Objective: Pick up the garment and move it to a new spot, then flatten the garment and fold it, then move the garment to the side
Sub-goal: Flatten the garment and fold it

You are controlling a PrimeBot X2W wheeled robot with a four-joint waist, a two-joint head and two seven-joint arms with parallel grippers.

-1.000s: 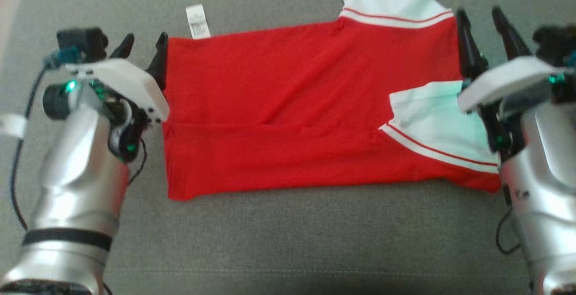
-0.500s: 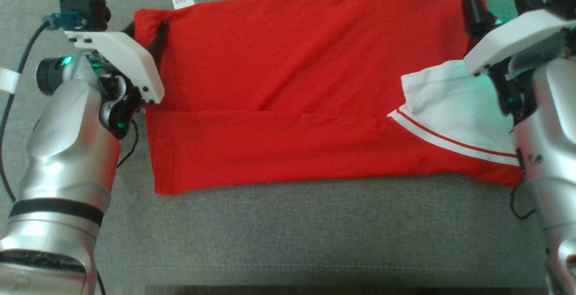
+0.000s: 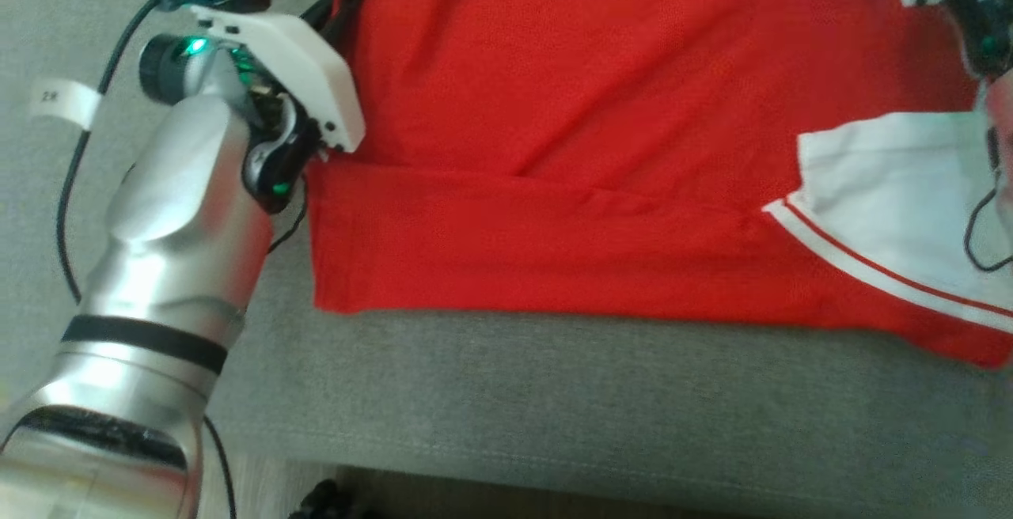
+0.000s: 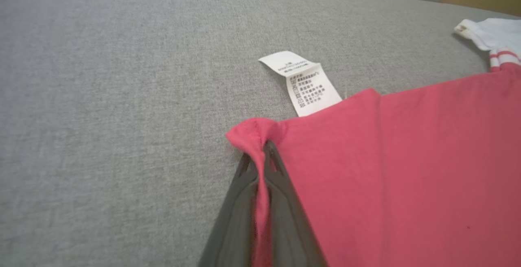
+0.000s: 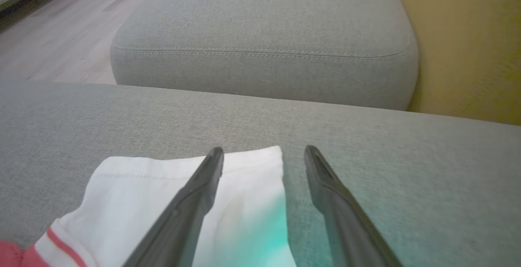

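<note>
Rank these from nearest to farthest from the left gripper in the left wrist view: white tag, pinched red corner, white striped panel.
1. Pinched red corner, in the jaws of the left gripper.
2. White tag, just beyond, slightly right.
3. White striped panel, far upper right.

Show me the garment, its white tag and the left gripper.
garment (image 3: 593, 107), head view, on the red middle part
white tag (image 4: 313, 88), left wrist view, on its printed lower half
left gripper (image 4: 258, 155), left wrist view, between its fingertips

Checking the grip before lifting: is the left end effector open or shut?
Shut: the left end effector pinches the garment by its bunched red corner.
</note>
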